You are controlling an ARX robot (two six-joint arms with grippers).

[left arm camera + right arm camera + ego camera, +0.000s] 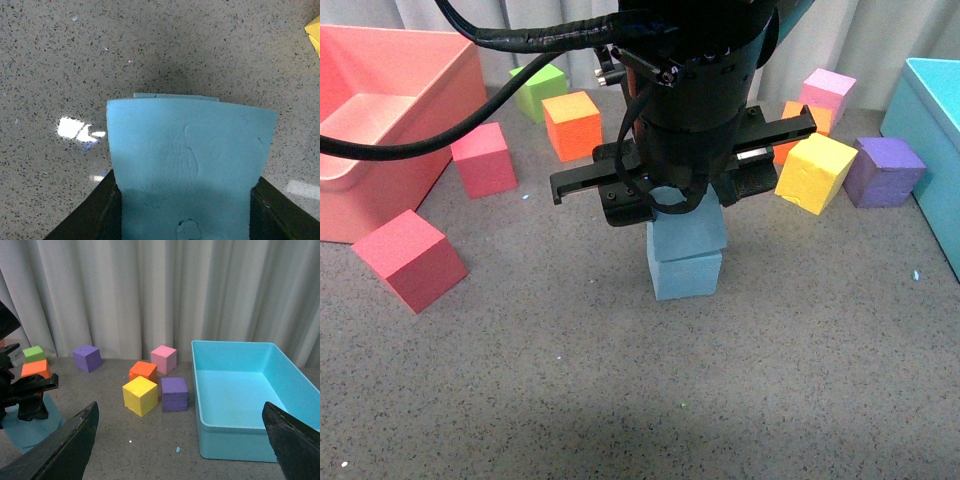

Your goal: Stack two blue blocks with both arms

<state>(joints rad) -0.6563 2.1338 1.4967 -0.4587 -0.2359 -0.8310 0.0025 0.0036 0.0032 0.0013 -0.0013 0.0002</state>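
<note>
In the front view my left gripper (665, 195) hangs over the table's middle, shut on a sky-blue block (692, 228). That block sits right on top of the second blue block (685, 275), a little turned against it. From the left wrist the held block (190, 160) fills the space between the black fingers (105, 212). Only a thin edge of the lower block (175, 95) peeks out beyond it. My right gripper (180, 450) is open and holds nothing; it is raised off to the right. From there the blue blocks (32, 427) show under the left arm (22, 390).
A pink bin (380, 110) stands at the left and a turquoise bin (932, 130) at the right. Loose cubes lie around: red (410, 258), red (483, 158), orange (571, 124), green (539, 90), yellow (816, 172), purple (885, 170), pink (827, 92).
</note>
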